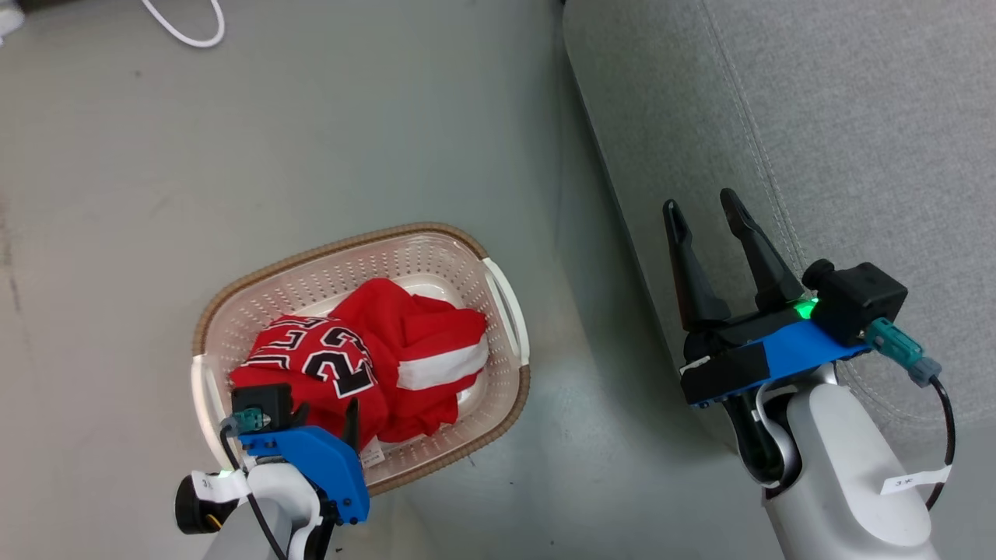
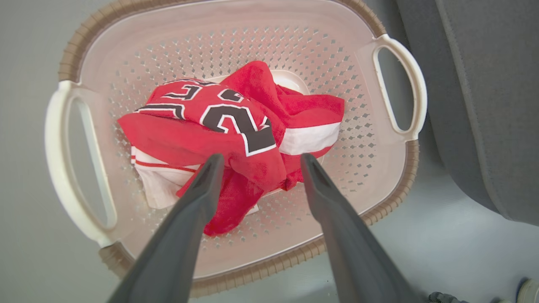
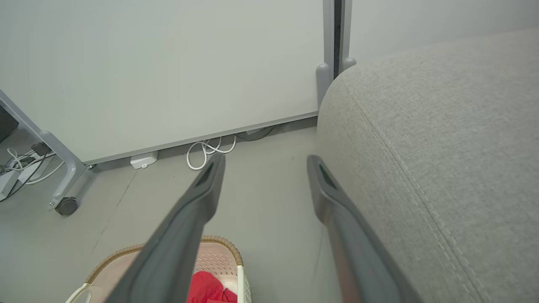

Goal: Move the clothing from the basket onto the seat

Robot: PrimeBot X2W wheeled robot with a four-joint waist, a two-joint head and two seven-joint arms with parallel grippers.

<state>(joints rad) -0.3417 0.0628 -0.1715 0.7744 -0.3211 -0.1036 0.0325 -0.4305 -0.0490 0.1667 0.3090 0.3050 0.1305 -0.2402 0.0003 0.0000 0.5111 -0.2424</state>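
The cream basket (image 1: 350,245) stands on the grey floor with both red garments bunched inside. The jersey (image 1: 311,358) with black-and-white number print lies on the left, and the plain red piece with a white band (image 1: 436,342) on the right. My left gripper (image 1: 327,416) hangs open over the basket's near side. In the left wrist view the left gripper (image 2: 261,158) has its fingertips on either side of a fold of the jersey (image 2: 202,109), beside the banded garment (image 2: 307,113). My right gripper (image 1: 700,201) is open and holds nothing, above the edge of the grey sofa (image 1: 817,117).
A white cable (image 1: 191,35) loops on the floor at the far side. The right wrist view shows a white wall panel, coiled cables (image 3: 206,149) at its foot and a wheeled stand leg (image 3: 63,202). The sofa (image 2: 484,105) sits close to the basket's right handle (image 2: 404,84).
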